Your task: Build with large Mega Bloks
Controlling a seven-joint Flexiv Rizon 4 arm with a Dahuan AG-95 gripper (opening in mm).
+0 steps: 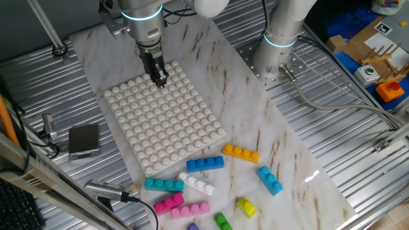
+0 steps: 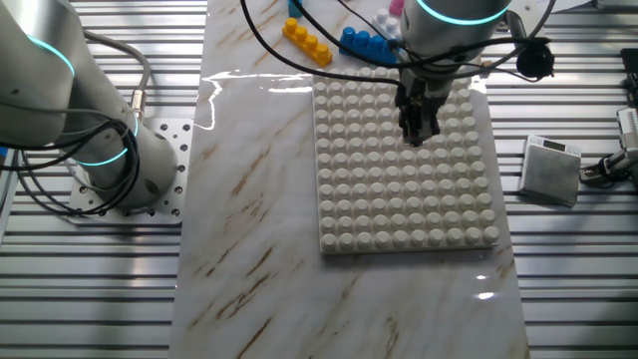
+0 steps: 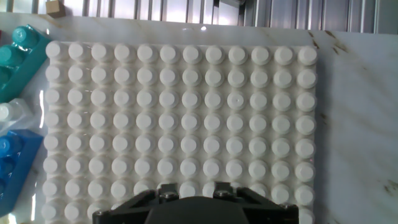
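The large Mega Bloks lie loose on the marble beyond the near edge of the white studded baseplate (image 1: pixel 163 118): orange (image 1: pixel 241 153), blue (image 1: pixel 205 163), white (image 1: pixel 196 184), teal (image 1: pixel 163 184), light blue (image 1: pixel 270 179), pink (image 1: pixel 169 203) and yellow (image 1: pixel 246 206). My gripper (image 1: pixel 160 78) hangs well above the baseplate's far rows, fingers close together and nothing between them. The other fixed view shows the gripper (image 2: pixel 419 130) over the plate (image 2: pixel 399 199), with an orange brick (image 2: pixel 306 40) and a blue one (image 2: pixel 367 42) behind it. In the hand view, teal (image 3: pixel 18 53) and blue (image 3: pixel 15 165) bricks border the plate.
My own arm's base (image 1: pixel 281 38) stands on the metal table at the far right of the marble sheet. A small grey box (image 1: pixel 84 139) with cables lies left of the baseplate. A green brick (image 1: pixel 222 222) sits at the marble's near edge.
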